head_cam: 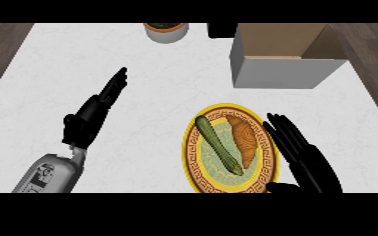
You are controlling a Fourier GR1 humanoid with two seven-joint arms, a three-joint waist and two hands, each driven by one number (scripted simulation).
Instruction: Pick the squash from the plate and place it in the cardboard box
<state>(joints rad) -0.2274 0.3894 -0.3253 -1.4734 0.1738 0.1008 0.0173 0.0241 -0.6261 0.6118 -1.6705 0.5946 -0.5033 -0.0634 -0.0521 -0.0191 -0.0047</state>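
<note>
**Squash not yet picked**

The squash [218, 145] lies on the plate [193, 177], just left of the right hand [306, 162], whose fingers are straight and close together, holding nothing. The cardboard box [280, 72] stands beyond the fingers. Grasp and placing remain.

Left hand [92, 114] open, fingers straight; right hand [304, 156] open, fingers extended.
</note>
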